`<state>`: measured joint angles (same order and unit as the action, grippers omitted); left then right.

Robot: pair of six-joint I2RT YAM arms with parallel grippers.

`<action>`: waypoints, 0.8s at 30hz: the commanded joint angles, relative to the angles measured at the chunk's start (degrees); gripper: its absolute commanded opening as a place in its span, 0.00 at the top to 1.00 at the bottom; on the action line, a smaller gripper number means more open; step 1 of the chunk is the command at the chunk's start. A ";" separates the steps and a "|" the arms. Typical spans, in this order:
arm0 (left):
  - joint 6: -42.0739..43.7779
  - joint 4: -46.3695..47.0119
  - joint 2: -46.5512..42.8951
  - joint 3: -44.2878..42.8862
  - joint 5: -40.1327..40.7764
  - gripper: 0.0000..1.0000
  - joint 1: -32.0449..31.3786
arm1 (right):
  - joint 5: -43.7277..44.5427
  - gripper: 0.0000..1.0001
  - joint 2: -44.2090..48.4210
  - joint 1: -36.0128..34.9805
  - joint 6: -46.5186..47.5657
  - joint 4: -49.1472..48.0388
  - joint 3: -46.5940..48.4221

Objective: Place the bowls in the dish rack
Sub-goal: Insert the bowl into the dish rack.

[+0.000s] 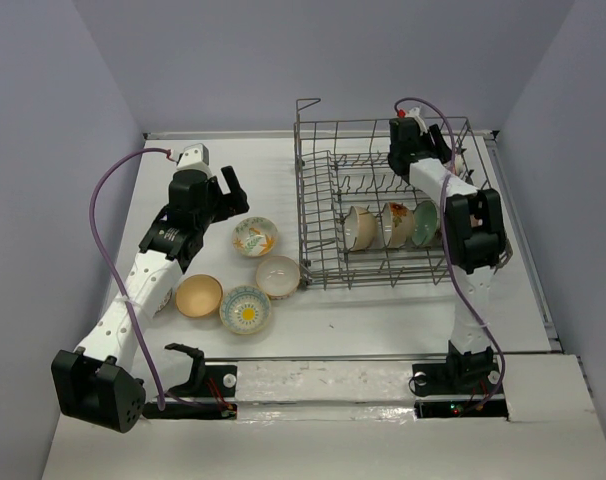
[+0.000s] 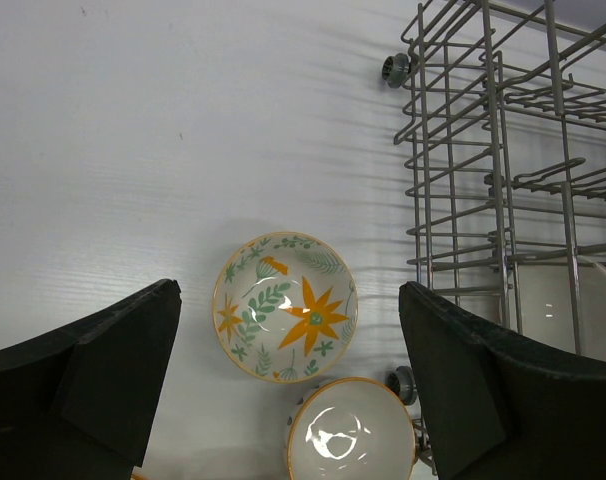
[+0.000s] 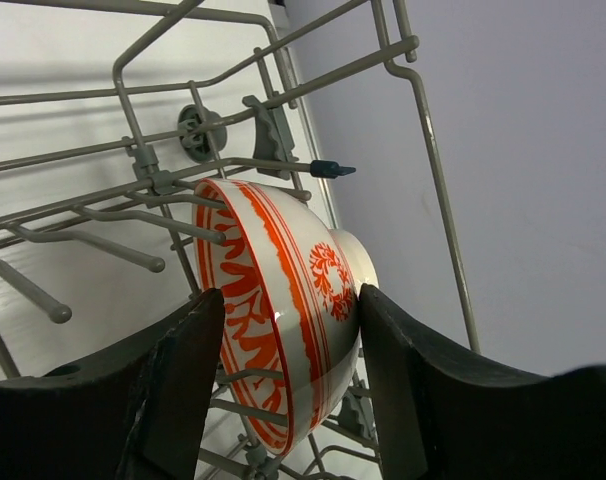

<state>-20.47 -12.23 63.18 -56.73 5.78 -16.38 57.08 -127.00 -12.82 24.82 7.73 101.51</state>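
About halfway by the look of it: four bowls [image 1: 388, 225] on edge in the dish rack [image 1: 318, 200], a red-patterned bowl [image 3: 273, 260] at its far right corner between the fingers of the right gripper [image 3: 291, 298], pinched or loose impossible to tell, and five bowls [image 1: 255, 238] left on the table [image 1: 383, 320], the wide-spread left gripper [image 2: 288, 288] above one.

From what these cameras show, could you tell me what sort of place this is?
Probably a robotics test cell, not a kitchen: a white table boxed in by plain grey walls, holding a wire dish rack.
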 commanded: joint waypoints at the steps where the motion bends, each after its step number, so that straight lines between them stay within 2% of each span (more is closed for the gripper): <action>1: -0.10 2.03 -0.95 0.30 -0.16 0.01 0.39 | -6.71 0.39 4.21 -0.28 -6.79 4.92 2.11; 7: -0.27 1.77 -0.25 0.13 -0.07 0.01 0.39 | -12.68 0.31 7.55 -0.28 -11.37 8.44 2.20; 11: -0.54 1.86 0.19 0.04 -0.68 0.01 0.82 | -16.46 0.29 9.05 -0.28 -14.17 10.37 3.16; 24: -1.41 2.30 1.60 0.39 -3.40 0.01 4.95 | -26.67 0.15 13.36 -0.28 -18.49 15.21 4.66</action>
<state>-21.37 -12.19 64.51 -56.73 3.95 -12.58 34.15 -117.27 -12.51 8.49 21.78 103.22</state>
